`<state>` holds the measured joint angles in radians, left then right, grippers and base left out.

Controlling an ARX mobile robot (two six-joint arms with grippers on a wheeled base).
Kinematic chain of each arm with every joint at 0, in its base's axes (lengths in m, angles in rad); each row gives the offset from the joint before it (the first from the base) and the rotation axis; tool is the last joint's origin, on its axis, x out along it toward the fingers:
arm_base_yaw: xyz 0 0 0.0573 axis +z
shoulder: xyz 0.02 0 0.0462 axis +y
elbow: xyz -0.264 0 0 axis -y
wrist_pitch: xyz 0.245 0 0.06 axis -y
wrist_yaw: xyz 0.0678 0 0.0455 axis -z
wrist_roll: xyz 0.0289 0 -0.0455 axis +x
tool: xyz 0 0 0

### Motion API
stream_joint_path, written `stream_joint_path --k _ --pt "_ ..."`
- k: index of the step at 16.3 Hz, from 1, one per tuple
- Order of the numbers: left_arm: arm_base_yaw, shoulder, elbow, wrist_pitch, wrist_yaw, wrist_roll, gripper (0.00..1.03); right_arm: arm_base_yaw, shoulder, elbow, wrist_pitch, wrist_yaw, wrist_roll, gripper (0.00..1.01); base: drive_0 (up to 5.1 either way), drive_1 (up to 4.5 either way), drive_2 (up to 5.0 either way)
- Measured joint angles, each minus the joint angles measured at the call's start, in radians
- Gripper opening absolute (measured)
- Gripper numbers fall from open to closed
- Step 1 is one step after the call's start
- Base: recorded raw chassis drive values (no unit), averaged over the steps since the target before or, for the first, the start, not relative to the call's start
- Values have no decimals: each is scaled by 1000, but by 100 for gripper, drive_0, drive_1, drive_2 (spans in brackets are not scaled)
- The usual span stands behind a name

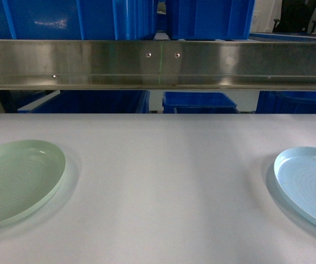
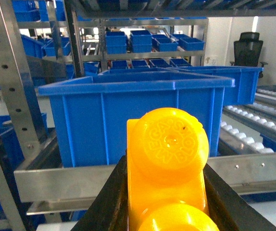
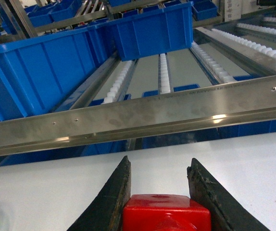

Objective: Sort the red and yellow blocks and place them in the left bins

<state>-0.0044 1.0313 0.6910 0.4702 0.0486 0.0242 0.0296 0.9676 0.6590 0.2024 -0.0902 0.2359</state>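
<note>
In the left wrist view the orange-yellow block (image 2: 169, 144) with two round studs fills the gap between the black fingers of my left gripper (image 2: 166, 163), which is shut on it. It is held up in front of a large blue bin (image 2: 138, 115) on the rack. In the right wrist view my right gripper (image 3: 159, 163) is shut on the red block (image 3: 167, 211), high over the white table (image 3: 224, 159). Blue bins (image 3: 42, 72) stand on the rack beyond it. Neither gripper shows in the head view, where two blue bins (image 1: 64, 19) stand side by side on the rack.
A steel rail (image 1: 158, 63) runs across the rack's front edge above the white table (image 1: 163, 181). A pale green plate (image 1: 15, 179) lies at the left and a pale blue plate (image 1: 309, 184) at the right. Roller tracks (image 3: 164, 72) run back behind the rail.
</note>
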Motion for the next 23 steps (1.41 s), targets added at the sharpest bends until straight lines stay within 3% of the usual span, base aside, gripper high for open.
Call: stream_joint_path --k 3,7,11,15,18,23 --pt "-21 -113 -105 2 -1 -10 29 -11 -83 -74 -10 -11 0 29 0 0 0" --pt "-64 -252 -161 -35 -31 3 29 -6 -150 -183 -58 11 21 29 0 0 0" --pt "-55 -250 -163 -58 -38 6 29 5 -154 -202 -43 21 34 29 0 0 0" --pt "-40 -232 -169 -63 -33 17 29 -11 -113 -202 -24 -5 34 29 0 0 0" --pt "-3 -224 -169 -71 -29 6 29 -20 -105 -202 -26 -4 34 29 0 0 0" --pt "1 -219 -169 -69 -22 2 29 -24 -103 -201 -24 -5 34 29 0 0 0"
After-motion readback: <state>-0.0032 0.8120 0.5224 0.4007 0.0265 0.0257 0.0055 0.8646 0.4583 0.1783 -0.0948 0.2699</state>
